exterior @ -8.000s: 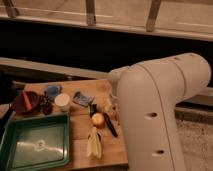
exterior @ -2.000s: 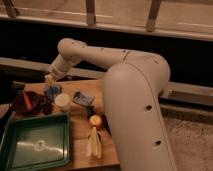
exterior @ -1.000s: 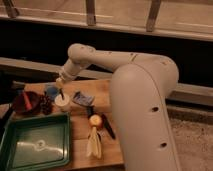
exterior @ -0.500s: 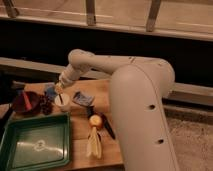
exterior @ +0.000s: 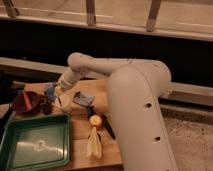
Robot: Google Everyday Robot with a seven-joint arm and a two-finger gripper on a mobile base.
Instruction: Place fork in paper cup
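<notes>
- Camera view: big white arm [exterior: 135, 95] fills right/centre, reaching left over a wooden table [exterior: 80, 145].
- Gripper [exterior: 59, 91] sits at the arm's far-left end, above the paper cup [exterior: 64, 103]; can't tell if it's touching its rim or not.
- Jaws: can't tell if released or clenched; the tip is too blurred against the cup.
- Fork: can't make it out separately; nothing silvery visible on the table beside the cup, and whatever is at the gripper tip is hidden.
- Paper cup: white, upright, on the table btwn the dark grapes [exterior: 46, 105] to its left and a blue-grey packet [exterior: 81, 99] to its right.
- Blue cup-like item [exterior: 49, 90] just behind-left of the gripper.
- Reddish-brown bowl [exterior: 27, 102] at far left, touching or just beside the grapes.
- Green tray [exterior: 35, 142] at front left, near the table's front edge, just in front of cup and bowl.
- Apple [exterior: 95, 121] near table centre, w/ black-handled knife [exterior: 106, 126] just to its right, partly behind the arm.
- Banana [exterior: 93, 145] lies in front of the apple, pointing toward the front edge.
</notes>
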